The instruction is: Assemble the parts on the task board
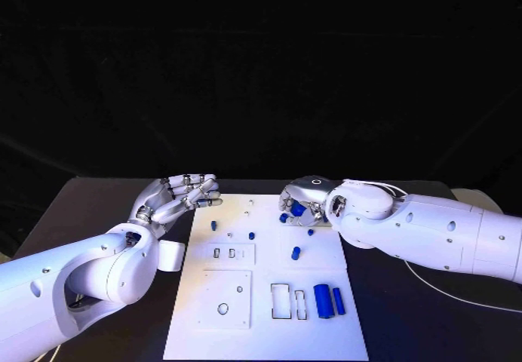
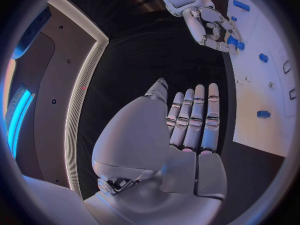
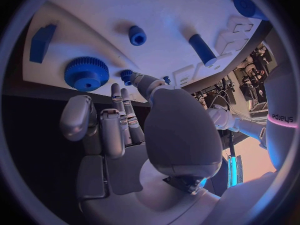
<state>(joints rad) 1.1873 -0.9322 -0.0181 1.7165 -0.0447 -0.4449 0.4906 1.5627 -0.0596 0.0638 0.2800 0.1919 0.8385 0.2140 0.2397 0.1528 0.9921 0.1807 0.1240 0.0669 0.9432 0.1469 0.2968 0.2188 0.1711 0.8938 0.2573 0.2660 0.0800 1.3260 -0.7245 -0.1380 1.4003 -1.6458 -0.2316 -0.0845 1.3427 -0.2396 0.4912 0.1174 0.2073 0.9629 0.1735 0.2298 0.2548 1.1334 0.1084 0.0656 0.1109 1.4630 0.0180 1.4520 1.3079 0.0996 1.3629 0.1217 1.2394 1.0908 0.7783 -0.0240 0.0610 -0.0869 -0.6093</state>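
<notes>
The white task board (image 1: 272,332) lies in the middle of the table. My right hand (image 1: 305,197) hovers over its far right part, by a blue gear (image 1: 296,210) and a small blue part (image 1: 284,218). In the right wrist view the thumb tip (image 3: 140,80) touches that small ridged part (image 3: 128,75), with the gear (image 3: 86,73) flat on the board (image 3: 156,15) beside the fingers; whether the part is gripped I cannot tell. My left hand (image 1: 179,194) floats at the board's far left corner, fingers apart and nothing in it (image 2: 187,120).
A thick blue cylinder (image 1: 323,300) and a thinner one (image 1: 339,300) lie near the board's front right, beside rectangular slots (image 1: 280,300). A blue peg (image 1: 296,253) and small blue pieces (image 1: 213,225) sit mid-board. A pale cable (image 1: 457,294) runs across the table at right.
</notes>
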